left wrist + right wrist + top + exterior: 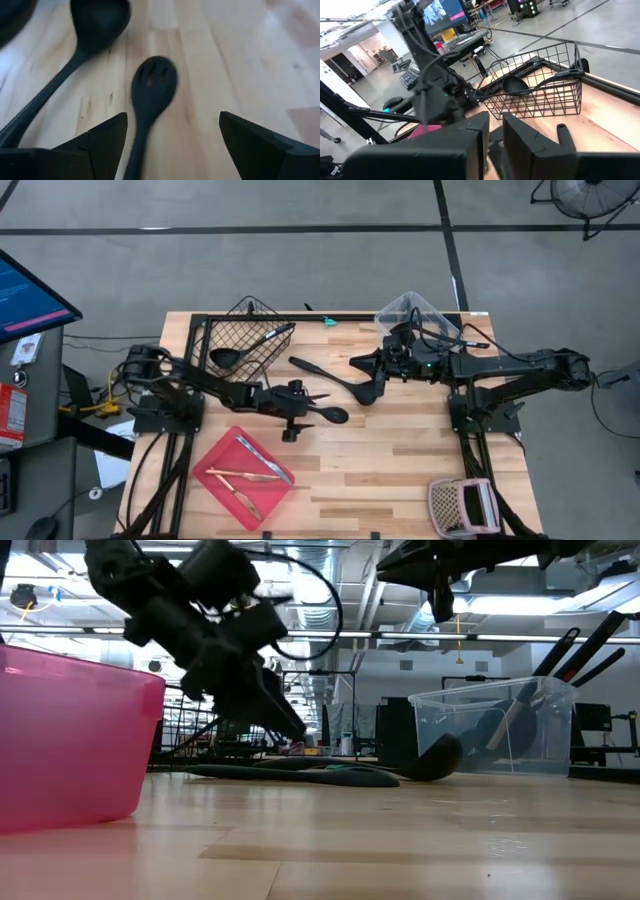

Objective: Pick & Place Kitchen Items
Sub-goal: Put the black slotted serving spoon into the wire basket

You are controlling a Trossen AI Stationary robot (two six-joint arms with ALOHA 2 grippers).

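Observation:
A black slotted spoon (332, 416) lies flat on the wooden table. In the left wrist view its head (154, 80) points away from the gripper. My left gripper (306, 406) is low over the spoon's handle and open (172, 135), one finger on each side of the handle. I cannot tell whether they touch it. A black ladle (362, 388) lies on the table beside it (97, 20). My right gripper (358, 362) is raised above the table (440, 610), and its fingers are together and empty (495, 132).
A black wire basket (245, 335) at the far left holds a black ladle (517, 85). A deep red bin (215, 475) with slim cutlery sits at the near left. A clear bin (425, 308) of utensils stands at the far side, and a pink rack (460, 505) sits at the near right.

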